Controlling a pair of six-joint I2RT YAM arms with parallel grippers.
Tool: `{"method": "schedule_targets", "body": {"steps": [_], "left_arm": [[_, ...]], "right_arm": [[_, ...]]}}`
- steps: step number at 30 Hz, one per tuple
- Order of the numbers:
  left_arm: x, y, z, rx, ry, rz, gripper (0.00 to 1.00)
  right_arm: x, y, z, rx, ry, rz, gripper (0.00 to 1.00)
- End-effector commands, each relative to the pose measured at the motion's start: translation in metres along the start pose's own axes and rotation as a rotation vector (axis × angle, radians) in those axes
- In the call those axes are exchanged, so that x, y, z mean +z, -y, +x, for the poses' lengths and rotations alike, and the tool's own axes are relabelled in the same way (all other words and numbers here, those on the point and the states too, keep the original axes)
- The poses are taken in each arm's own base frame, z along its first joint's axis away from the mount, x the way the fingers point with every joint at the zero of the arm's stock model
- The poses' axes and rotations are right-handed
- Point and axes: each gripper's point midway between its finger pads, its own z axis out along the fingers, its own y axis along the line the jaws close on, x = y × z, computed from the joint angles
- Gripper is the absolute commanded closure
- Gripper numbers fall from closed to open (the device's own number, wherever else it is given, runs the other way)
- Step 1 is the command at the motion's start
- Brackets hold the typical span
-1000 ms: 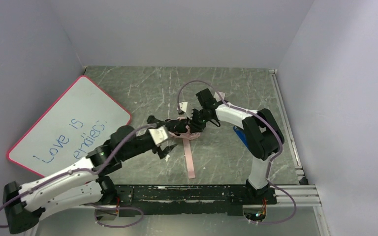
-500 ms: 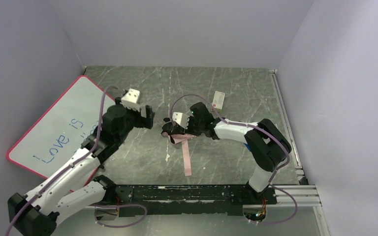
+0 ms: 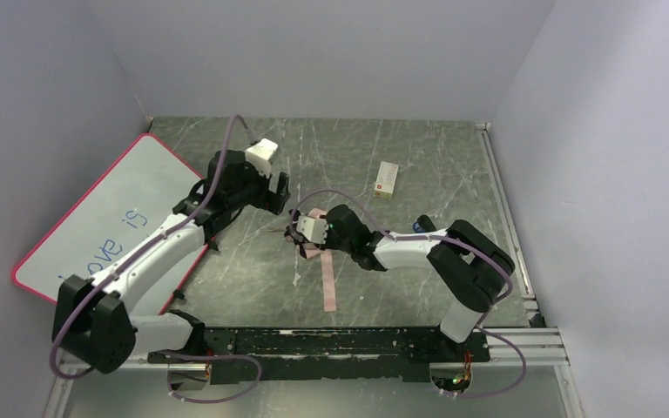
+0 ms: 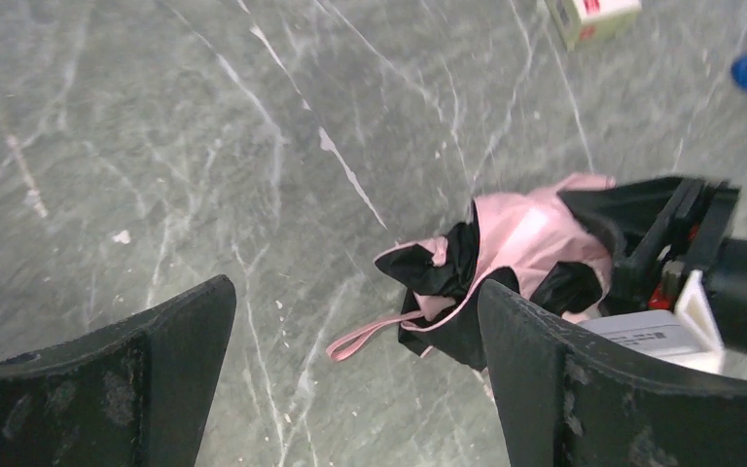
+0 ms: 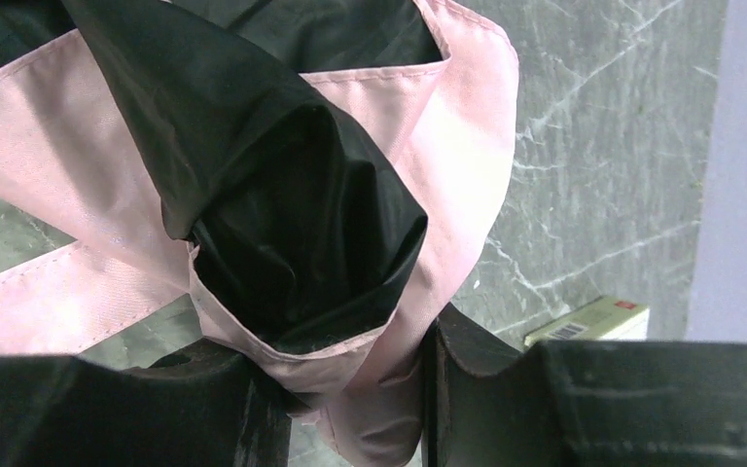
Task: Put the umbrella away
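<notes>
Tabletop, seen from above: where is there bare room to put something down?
Bare stone lies along the back wall, either side of the small box, and in front between the whiteboard and the pink strap. The middle is crowded: the right tool grips the umbrella there, and the open left tool hovers beside it.

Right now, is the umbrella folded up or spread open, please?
Folded, not spread: the umbrella is a crumpled pink-and-black bundle, its strap trailing loose.
</notes>
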Motion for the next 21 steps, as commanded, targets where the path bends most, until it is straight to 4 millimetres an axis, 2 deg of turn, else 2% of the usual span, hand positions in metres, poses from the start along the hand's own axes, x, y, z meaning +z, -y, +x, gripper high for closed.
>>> {"method": "schedule_targets", "body": {"steps": [1, 4, 8, 12, 14, 21], "left_arm": [[0.014, 0.019, 0.01, 0.157, -0.037, 0.165, 0.03], [0.022, 0.024, 0.012, 0.184, -0.025, 0.203, 0.03], [0.03, 0.044, 0.023, 0.272, -0.053, 0.356, 0.03], [0.033, 0.063, 0.045, 0.328, -0.13, 0.521, 0.03], [0.034, 0.071, 0.056, 0.354, -0.159, 0.599, 0.07], [0.037, 0.088, 0.088, 0.456, -0.23, 0.821, 0.08]], "right_arm": [[-0.007, -0.082, 0.074, -0.1, -0.258, -0.204, 0.89], [-0.009, -0.087, 0.076, -0.142, -0.278, -0.192, 0.9], [-0.011, -0.092, 0.08, -0.195, -0.294, -0.158, 0.9], [-0.013, -0.096, 0.081, -0.242, -0.302, -0.133, 0.89], [-0.013, -0.098, 0.077, -0.258, -0.291, -0.123, 0.89], [-0.016, -0.106, 0.076, -0.299, -0.281, -0.129, 0.88]]}}
